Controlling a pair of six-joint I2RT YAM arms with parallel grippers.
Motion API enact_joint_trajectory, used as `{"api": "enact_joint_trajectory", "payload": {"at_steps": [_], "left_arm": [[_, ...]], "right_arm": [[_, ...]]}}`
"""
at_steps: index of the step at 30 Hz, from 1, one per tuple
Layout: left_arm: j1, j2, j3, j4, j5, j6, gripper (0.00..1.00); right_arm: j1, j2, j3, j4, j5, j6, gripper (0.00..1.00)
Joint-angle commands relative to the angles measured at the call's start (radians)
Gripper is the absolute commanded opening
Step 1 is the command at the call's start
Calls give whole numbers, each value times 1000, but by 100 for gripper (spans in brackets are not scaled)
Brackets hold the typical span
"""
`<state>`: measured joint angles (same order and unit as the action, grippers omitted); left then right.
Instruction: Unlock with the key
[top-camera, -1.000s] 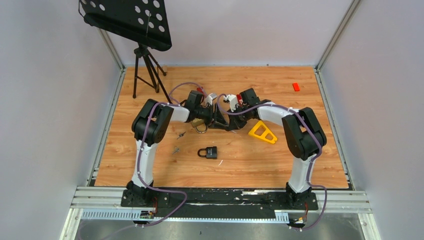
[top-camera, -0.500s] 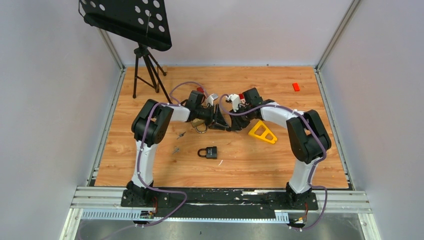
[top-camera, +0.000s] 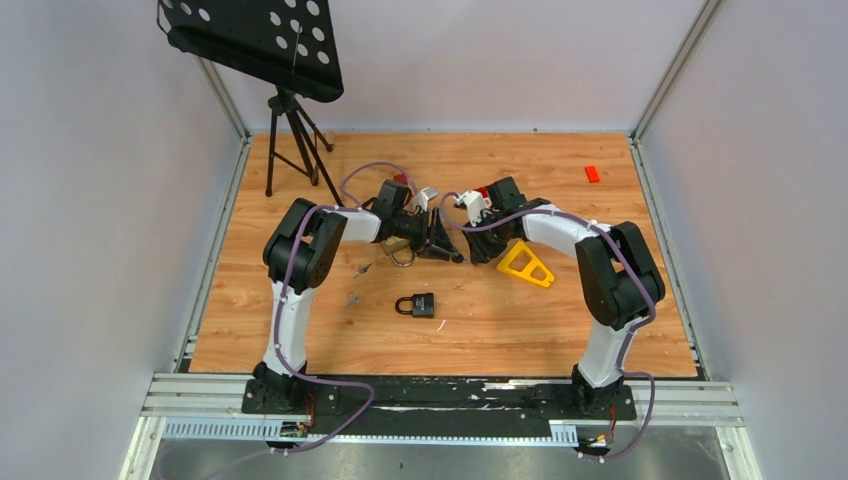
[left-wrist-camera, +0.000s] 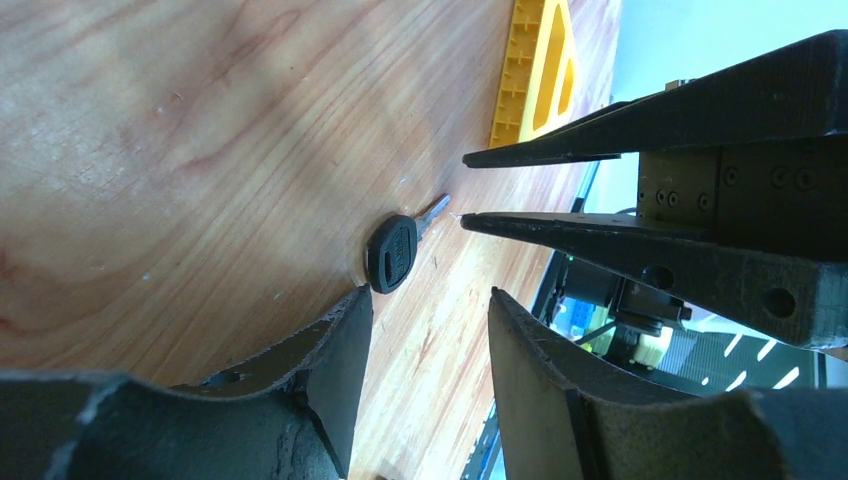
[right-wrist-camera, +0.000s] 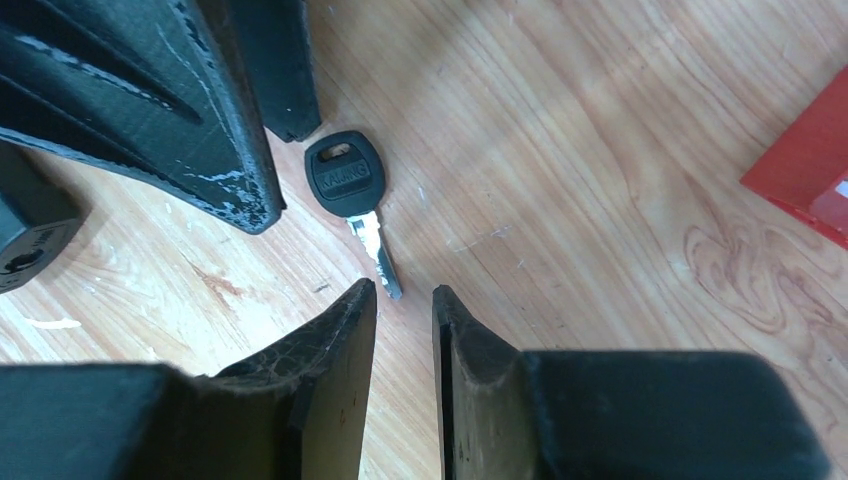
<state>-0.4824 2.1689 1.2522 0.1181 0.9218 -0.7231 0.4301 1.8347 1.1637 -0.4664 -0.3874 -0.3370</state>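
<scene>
Top view: a black padlock (top-camera: 421, 305) lies on the wooden surface (top-camera: 500, 330) at lower centre, below the spot where both arms meet. A yellow triangular frame (top-camera: 527, 264) sits just right of that spot.

Left wrist view: the left fingers (left-wrist-camera: 335, 370) stand well apart and empty, with a black-headed metal key (left-wrist-camera: 392, 253) flat on the wood at one tip.

Right wrist view: the right fingers (right-wrist-camera: 335, 345) are narrowly parted, gripping nothing, with the key's blade just above them.

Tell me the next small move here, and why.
Probably keep the left gripper still and close the right gripper on the key. The key lies flat on the table, held by neither gripper, its head just off the left fingertip.
</scene>
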Motion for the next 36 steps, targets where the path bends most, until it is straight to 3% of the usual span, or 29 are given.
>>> {"api": "enact_joint_trajectory", "payload": {"at_steps": [1,9,26,36], "left_arm": [[-5,-11,12,-60,-69,51,56],[-4,-8,15,-59,-70,51,56],[-5,36,19,-21,-60,8,58],[-3,44,72,-75,-75,59,59]], "right_arm": [[28,-21,-10,2,49,-18,28],[78,-1,-22,25,122,-26,26],[133,27,-38,48,211,-37,0],[132,32,-30,40,182,-60,0]]}}
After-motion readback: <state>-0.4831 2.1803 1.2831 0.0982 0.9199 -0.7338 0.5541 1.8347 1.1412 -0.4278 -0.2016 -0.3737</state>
